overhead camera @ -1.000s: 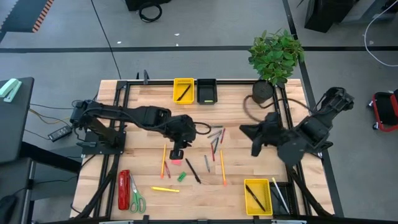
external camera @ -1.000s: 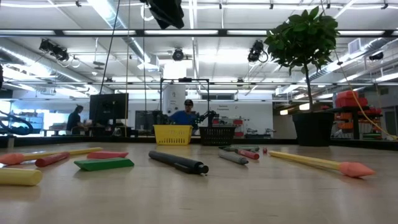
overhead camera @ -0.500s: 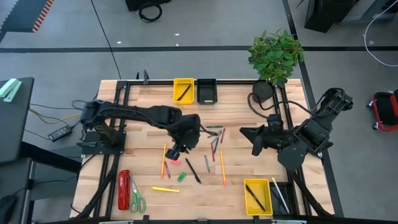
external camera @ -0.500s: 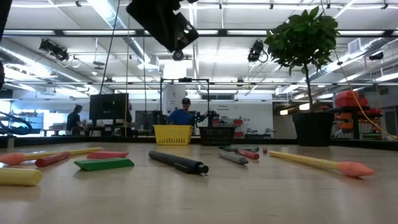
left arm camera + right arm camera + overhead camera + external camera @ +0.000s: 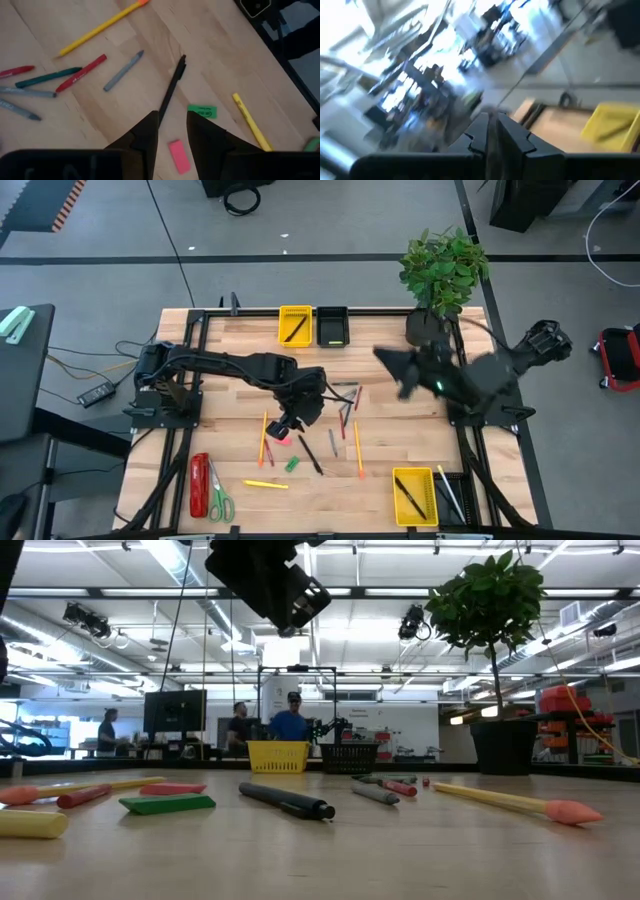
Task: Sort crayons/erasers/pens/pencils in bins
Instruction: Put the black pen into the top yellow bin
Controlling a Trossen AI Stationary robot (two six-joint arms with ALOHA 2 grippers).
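My left gripper point(image 5: 172, 127) hangs open, pointing down, well above a pink eraser point(image 5: 178, 156) lying flat on the wood, touching nothing. Past its tips lie a black pen point(image 5: 172, 90), a green eraser point(image 5: 202, 111), a yellow stick point(image 5: 251, 127), a yellow pencil point(image 5: 100, 27) and red, grey and green crayons point(image 5: 80, 73). In the high view the left gripper point(image 5: 287, 424) stands mid-table. My right gripper point(image 5: 388, 361) is raised at the right, level, its fingers point(image 5: 481, 131) shut; whether anything thin sits between them is lost in blur.
A yellow bin point(image 5: 295, 325) and a black bin point(image 5: 332, 327) stand at the far edge, and another yellow bin point(image 5: 413, 495) and black bin point(image 5: 450, 495) at the near right. A potted plant point(image 5: 440, 275) stands far right. A red stapler point(image 5: 199, 485) and scissors point(image 5: 219, 502) lie near left.
My left gripper has sunk toward the pink eraser, drifting a little toward the right and rolling about its own line. My right gripper has risen and swung from mid-right toward the table's far edge, tipping up to level. Nothing on the table has moved.
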